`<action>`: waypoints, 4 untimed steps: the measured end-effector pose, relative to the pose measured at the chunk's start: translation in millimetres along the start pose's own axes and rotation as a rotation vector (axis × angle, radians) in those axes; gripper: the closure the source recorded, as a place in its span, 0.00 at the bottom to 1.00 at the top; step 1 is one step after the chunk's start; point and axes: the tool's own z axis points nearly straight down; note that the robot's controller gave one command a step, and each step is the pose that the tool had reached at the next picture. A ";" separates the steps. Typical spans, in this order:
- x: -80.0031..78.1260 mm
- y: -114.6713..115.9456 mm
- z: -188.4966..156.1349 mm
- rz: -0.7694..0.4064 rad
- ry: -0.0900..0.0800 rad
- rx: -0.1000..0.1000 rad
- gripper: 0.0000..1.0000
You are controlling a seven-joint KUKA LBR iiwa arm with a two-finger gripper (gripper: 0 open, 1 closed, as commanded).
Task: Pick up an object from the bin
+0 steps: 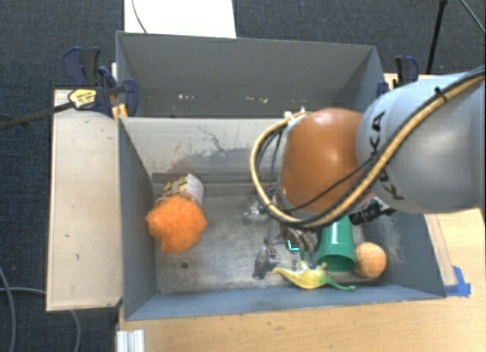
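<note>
My gripper (267, 258) hangs low over the bin floor near the front wall, right of the middle, partly hidden under the arm's orange cover. Just to its right a yellow banana-shaped toy with green ends (307, 277) lies along the front wall. A green cup (335, 245) lies behind the toy, its upper part covered by the arm. Right of the cup rests a tan egg-shaped ball (370, 260).
An orange fluffy ball (176, 224) sits at the left of the bin. A small white and yellow crumpled pack (184, 187) touches it from behind. Bare floor lies between these and the gripper. The arm covers the bin's right middle.
</note>
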 end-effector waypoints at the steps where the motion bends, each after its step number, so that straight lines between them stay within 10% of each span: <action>1: -1.9 -0.5 -3.1 0.004 -0.007 -0.001 0.00; 4: -10.0 -90.4 76.6 -0.306 -0.004 -0.001 0.00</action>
